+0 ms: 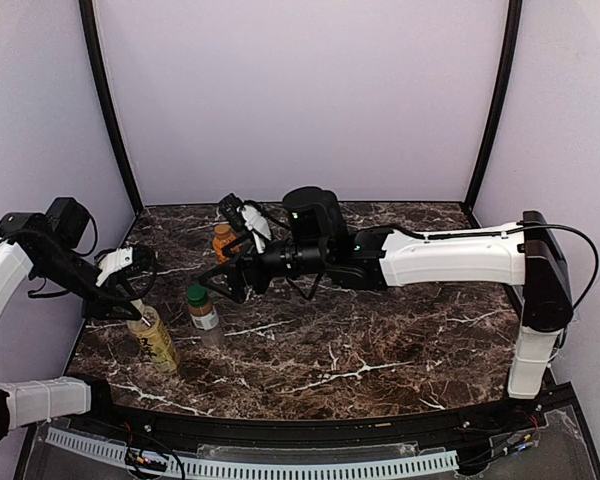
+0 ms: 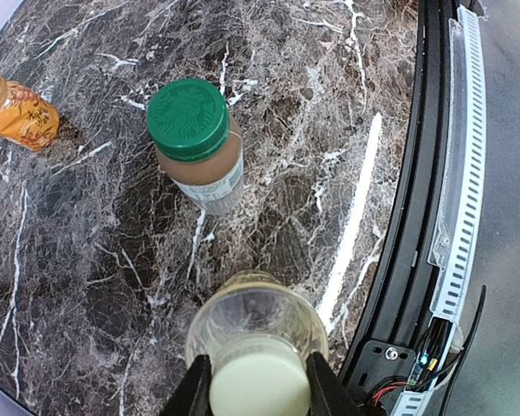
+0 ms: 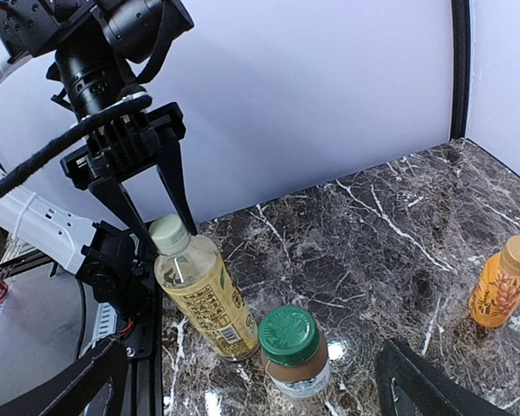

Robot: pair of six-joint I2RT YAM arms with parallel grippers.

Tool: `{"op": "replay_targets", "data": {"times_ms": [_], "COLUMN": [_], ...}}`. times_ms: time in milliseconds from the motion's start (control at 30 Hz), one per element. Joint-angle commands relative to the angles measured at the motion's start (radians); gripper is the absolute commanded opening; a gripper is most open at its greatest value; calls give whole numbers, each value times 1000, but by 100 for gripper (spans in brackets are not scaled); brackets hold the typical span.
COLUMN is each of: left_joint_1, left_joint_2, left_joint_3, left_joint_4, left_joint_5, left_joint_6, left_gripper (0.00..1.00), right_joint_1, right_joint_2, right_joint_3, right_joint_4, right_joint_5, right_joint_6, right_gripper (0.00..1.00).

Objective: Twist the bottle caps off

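The cream-white cap point(image 2: 260, 388) is pinched between the fingers of the left gripper point(image 3: 169, 236). It sits atop the tall yellow-green tea bottle point(image 1: 155, 340), which is placed at the front-left of the marble table point(image 1: 380, 350), just beside the black front rail point(image 2: 416, 217). Near it, toward the middle, the small clear bottle point(image 2: 215, 180) with the dark green cap point(image 2: 188, 119) is seen. Farther back stands the squat orange bottle point(image 3: 501, 290) (gold-orange cap point(image 3: 518, 251) on). The right gripper point(image 1: 220, 285) is held near those two, fingers spread wide, nothing gripped. Open marble is seen to the right; the table is enclosed by pale walls point(image 1: 300, 100) at the back and sides.
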Motion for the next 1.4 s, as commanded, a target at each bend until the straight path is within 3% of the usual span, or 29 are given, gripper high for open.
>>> {"op": "replay_targets", "data": {"times_ms": [0, 233, 433, 700, 1000, 1167, 1367], "left_joint_1": [-3, -3, -3, -3, -3, -3, -4], "left_joint_2": [23, 33, 18, 5, 26, 53, 57], "left_joint_3": [101, 326, 454, 480, 511, 504, 503], "left_joint_4": [-193, -233, -238, -176, -151, -150, -153], "left_joint_5": [35, 212, 171, 44, 256, 282, 303], "left_joint_6": [-41, -80, -76, -86, -100, -104, -103], "left_gripper": [1, 1, 1, 1, 1, 1, 1], "right_joint_1": [18, 117, 129, 130, 129, 129, 130], "right_joint_2": [21, 89, 198, 283, 299, 321, 317], "right_joint_3": [42, 146, 293, 405, 455, 496, 503], "right_joint_4": [36, 51, 51, 69, 83, 36, 23], "right_joint_5": [-49, -11, 108, 225, 270, 289, 249], "right_joint_6": [-8, -247, -272, -364, -420, -448, -451], "right_gripper": [99, 99, 98, 99, 99, 98, 78]}}
